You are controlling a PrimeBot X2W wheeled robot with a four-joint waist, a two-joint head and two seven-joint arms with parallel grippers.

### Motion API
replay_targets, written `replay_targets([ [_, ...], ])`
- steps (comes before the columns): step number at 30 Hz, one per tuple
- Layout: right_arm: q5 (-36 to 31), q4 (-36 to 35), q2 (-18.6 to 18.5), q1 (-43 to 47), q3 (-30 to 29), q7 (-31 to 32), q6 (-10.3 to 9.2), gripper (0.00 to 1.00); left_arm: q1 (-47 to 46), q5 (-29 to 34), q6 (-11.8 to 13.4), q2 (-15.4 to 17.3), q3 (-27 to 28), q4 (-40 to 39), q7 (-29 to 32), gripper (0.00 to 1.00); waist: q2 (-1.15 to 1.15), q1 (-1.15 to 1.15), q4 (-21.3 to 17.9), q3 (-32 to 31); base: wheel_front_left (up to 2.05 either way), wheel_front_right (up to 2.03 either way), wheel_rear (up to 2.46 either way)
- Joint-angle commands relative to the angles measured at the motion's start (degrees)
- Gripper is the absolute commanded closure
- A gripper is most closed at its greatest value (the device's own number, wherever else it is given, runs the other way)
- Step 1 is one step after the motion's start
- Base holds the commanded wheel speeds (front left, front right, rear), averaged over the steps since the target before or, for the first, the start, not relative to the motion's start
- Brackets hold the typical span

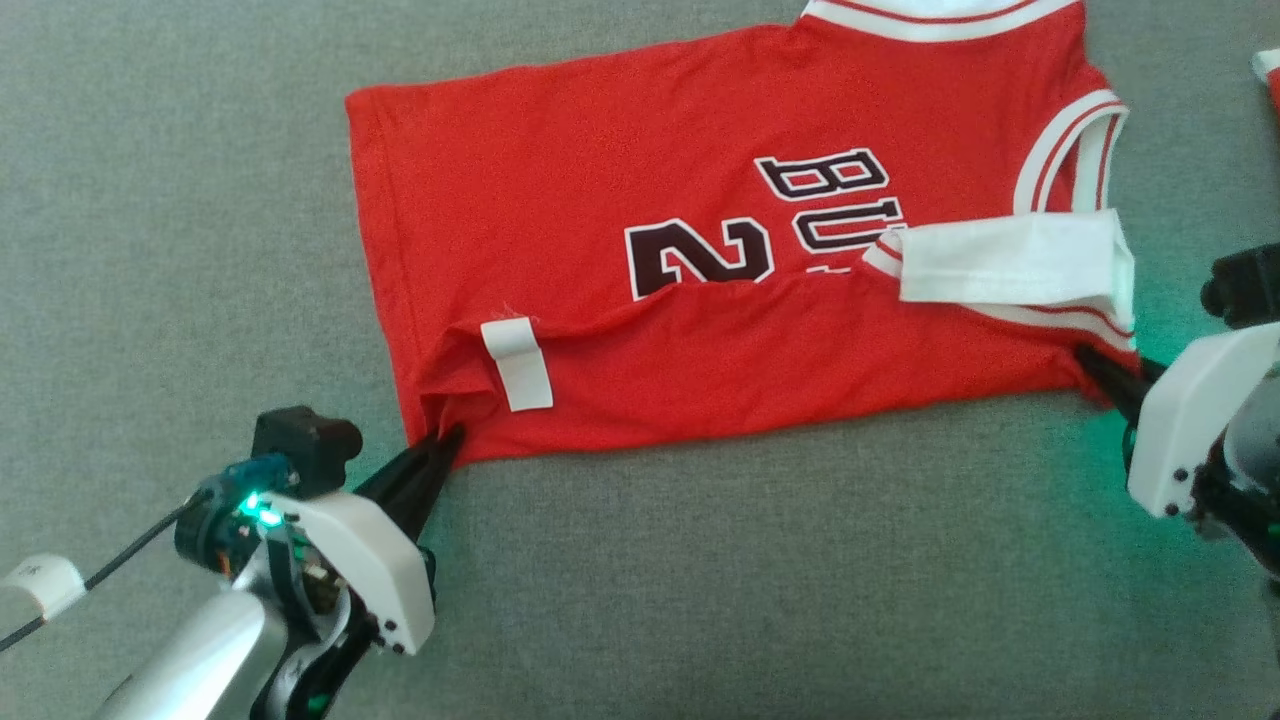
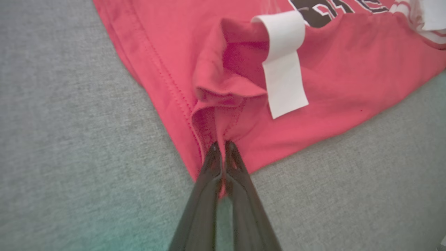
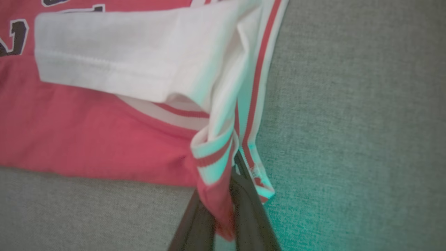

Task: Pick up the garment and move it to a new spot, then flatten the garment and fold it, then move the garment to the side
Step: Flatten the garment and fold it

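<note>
Now L end effector (image 1: 450,438) closed on jersey (image 1: 600,200) hem corner, R end effector (image 1: 1088,358) closed on armhole trim.

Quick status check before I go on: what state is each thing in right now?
jersey: spread on the grey surface, near edge folded over the print.
left gripper: shut on the jersey's hem corner.
right gripper: shut on the jersey's striped armhole corner.
white label: lying flat on the fold.

The red jersey (image 1: 600,180) bears dark, white-edged letters "BU" and a "2", partly covered by its fold.
</note>
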Motion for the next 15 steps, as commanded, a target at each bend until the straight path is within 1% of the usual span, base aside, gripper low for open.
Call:
replay_targets([
  [1,0.9,-0.9,-0.7,2.8,1.3,1.0,-0.04,1.0,1.3,-0.7,-0.1,1.9,0.9,0.9,0.7,1.0,0.0,0.0,-0.1,-1.3,0.0,0.0,0.0],
  [4,2.2,-1.5,-1.4,4.0,0.3,1.0,-0.04,1.0,2.7,-1.9,-0.2,3.0,1.8,-0.6,0.4,1.0,0.0,0.0,-0.2,-3.1,0.0,0.0,0.0],
  [10,5.8,-4.5,-5.1,9.0,-2.9,3.1,-0.04,1.0,7.1,-4.7,-0.8,7.2,3.0,-8.0,2.0,1.0,0.0,0.0,0.2,-6.6,0.0,0.0,0.0],
  [11,5.8,-4.5,-5.1,9.0,-2.9,3.1,-0.04,1.0,7.1,-4.7,-0.8,7.2,3.0,-8.0,2.0,1.0,0.0,0.0,0.2,-6.6,0.0,0.0,0.0],
  [15,8.3,-7.9,-7.7,14.0,-4.8,6.4,-0.04,1.0,11.7,-6.7,-0.2,9.2,2.6,-14.4,3.4,1.0,0.0,0.0,0.1,-7.3,0.0,0.0,0.0],
])
